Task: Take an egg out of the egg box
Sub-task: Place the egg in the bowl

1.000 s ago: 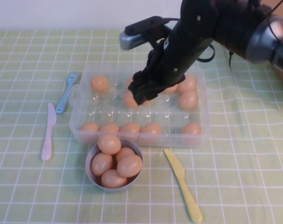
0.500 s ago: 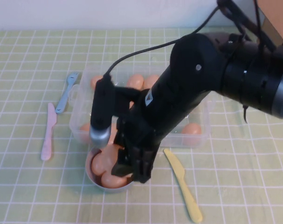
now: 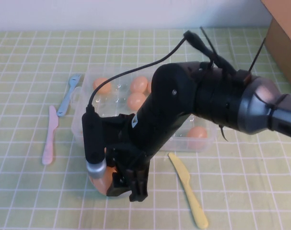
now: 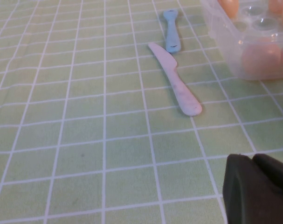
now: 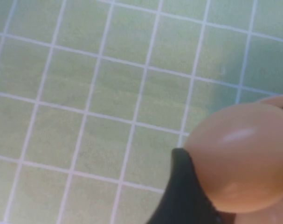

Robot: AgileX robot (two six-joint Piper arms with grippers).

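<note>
Reaching down from the right in the high view, the right gripper (image 3: 128, 184) hangs just near of the egg box (image 3: 205, 143), over a spot where a patch of peach shows at its left side; the arm hides what sits there. Box lies centre-far on the green checked cloth (image 3: 30, 191), eggs in its far cells and one at the near right corner. Pink knife (image 3: 49, 136) and blue utensil (image 3: 68, 95) left of box, yellow knife (image 3: 187, 188) near right.

Left wrist view: left gripper (image 4: 258, 193) parked low over cloth, near-left of the box; fingers cannot tell.

Right wrist view: the egg (image 5: 241, 156) pressed against one dark finger (image 5: 185, 196), gripper clamped on it above the cloth.
</note>
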